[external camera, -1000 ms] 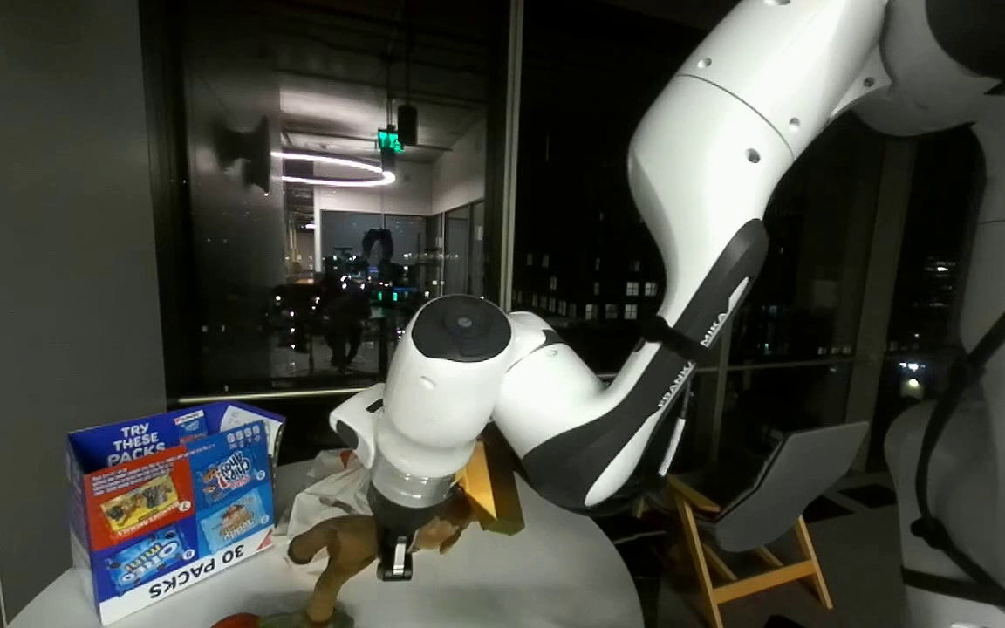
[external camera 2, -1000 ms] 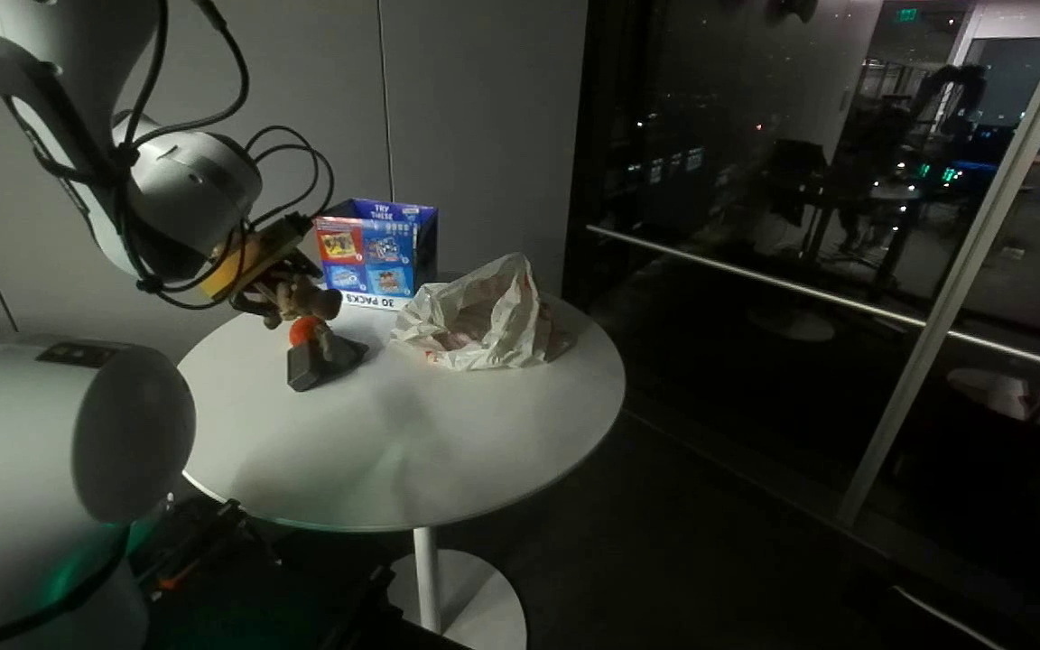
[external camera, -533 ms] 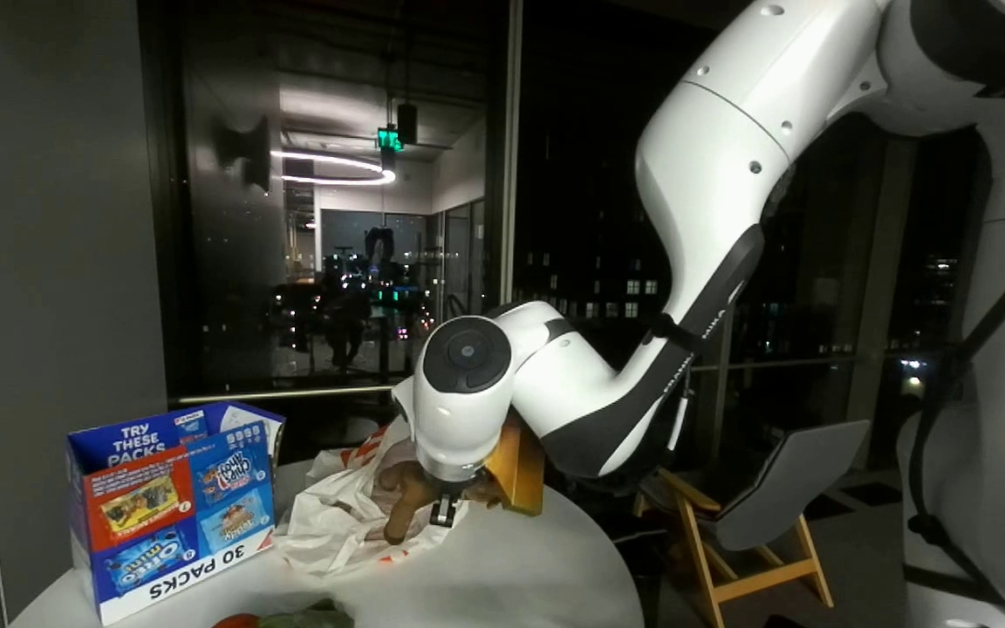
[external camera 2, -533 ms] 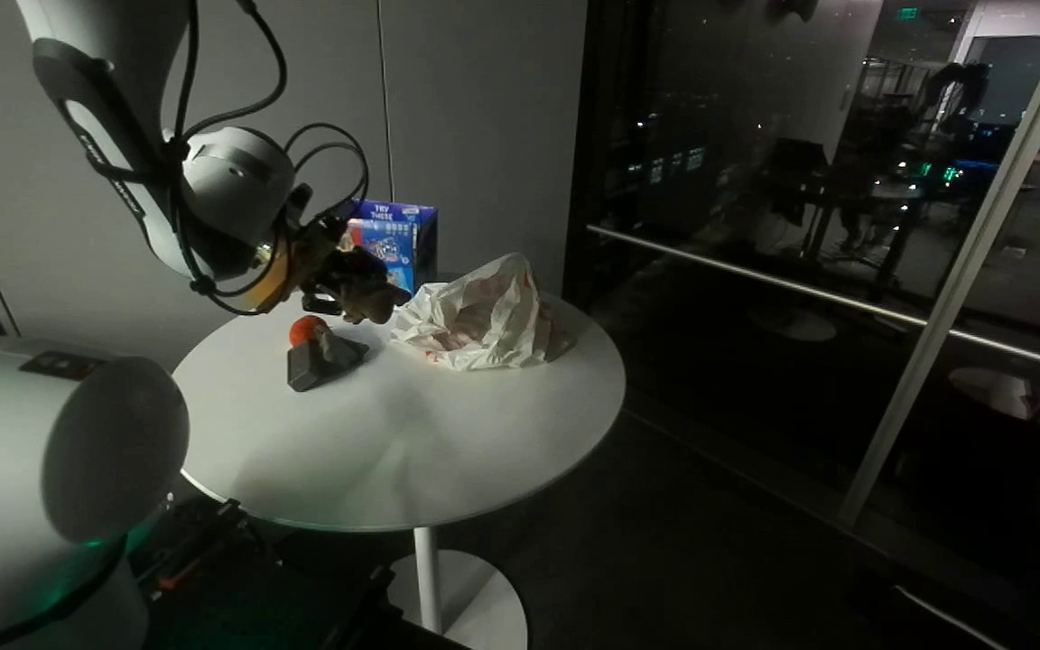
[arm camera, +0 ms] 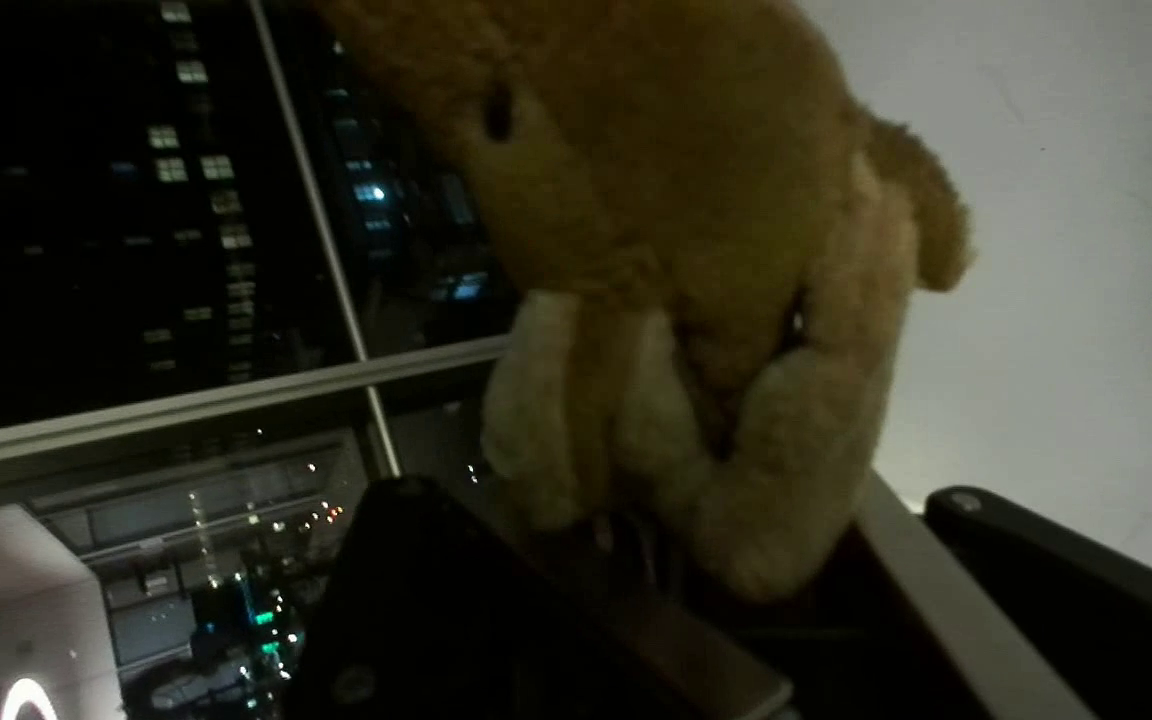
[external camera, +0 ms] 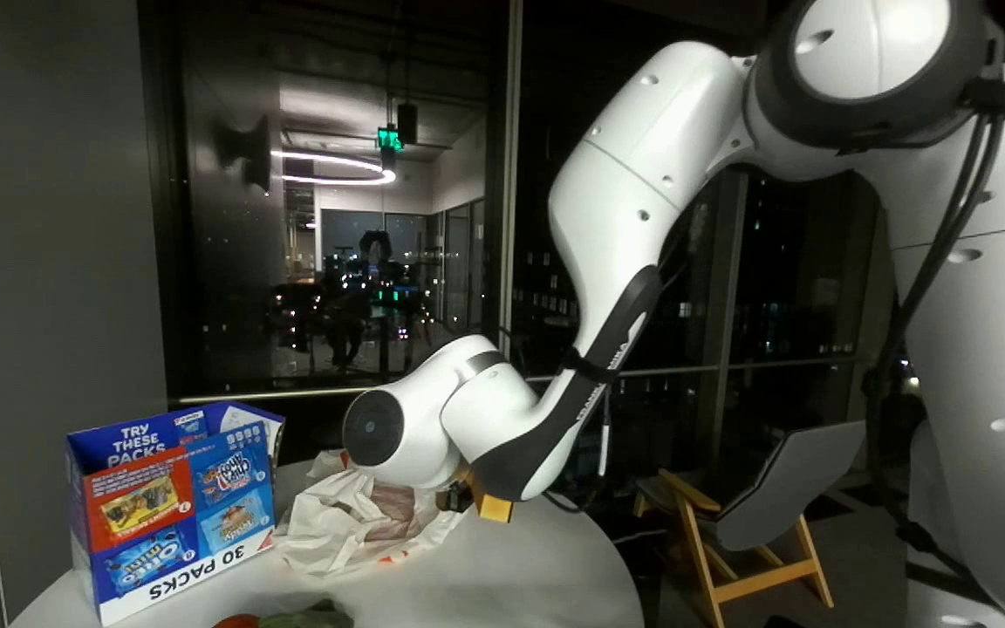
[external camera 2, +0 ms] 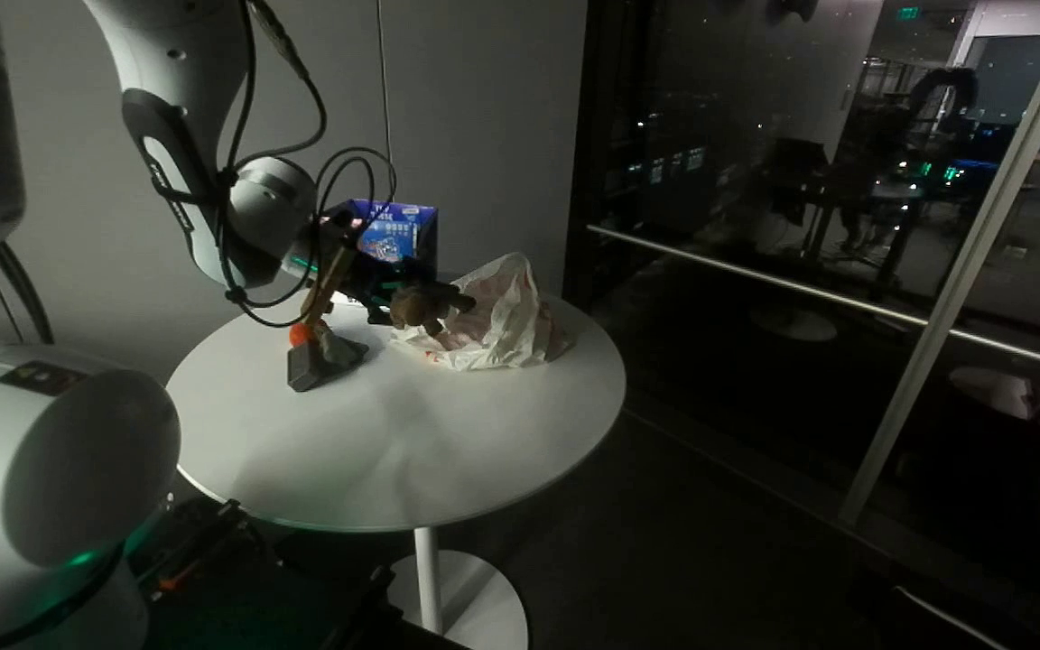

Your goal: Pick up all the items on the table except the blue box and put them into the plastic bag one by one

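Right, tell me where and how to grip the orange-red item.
By its top, probably from above: the orange-red item shows a rounded upper side, its lower part is out of sight, and in an exterior view a green item lies close beside it, so side access looks cramped. The held plush toy must go first.

Black cables (external camera: 947, 228) run along the rounded white arm (external camera: 607, 205).

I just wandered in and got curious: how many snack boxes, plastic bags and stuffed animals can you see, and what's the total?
Blue snack-pack box: 1
White plastic bag: 1
Brown stuffed animal: 1
Total: 3
Not counted: the orange-red object and the dim pile beside it, too unclear to name.
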Available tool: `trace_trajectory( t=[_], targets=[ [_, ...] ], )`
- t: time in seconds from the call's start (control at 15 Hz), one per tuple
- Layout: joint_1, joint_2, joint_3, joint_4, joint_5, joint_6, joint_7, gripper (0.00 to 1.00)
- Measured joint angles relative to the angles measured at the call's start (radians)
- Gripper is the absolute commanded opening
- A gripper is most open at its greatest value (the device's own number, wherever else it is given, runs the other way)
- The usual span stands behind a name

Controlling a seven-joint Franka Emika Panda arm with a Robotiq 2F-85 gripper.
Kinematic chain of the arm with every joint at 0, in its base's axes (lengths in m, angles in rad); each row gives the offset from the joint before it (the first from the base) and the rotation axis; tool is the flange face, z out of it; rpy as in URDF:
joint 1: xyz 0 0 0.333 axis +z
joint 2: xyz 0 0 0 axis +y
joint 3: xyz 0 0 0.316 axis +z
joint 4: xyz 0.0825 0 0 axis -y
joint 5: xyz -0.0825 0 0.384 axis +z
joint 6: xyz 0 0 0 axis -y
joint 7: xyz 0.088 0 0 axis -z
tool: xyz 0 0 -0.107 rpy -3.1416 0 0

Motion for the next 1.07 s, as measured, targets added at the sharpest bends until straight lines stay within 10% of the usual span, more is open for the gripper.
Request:
trace_trajectory(
  t=[1.07],
  targets=[
    [-0.057, 0.462, -0.003, 0.585, 0.111, -0.094, -0.17, 0.07]
  ],
)
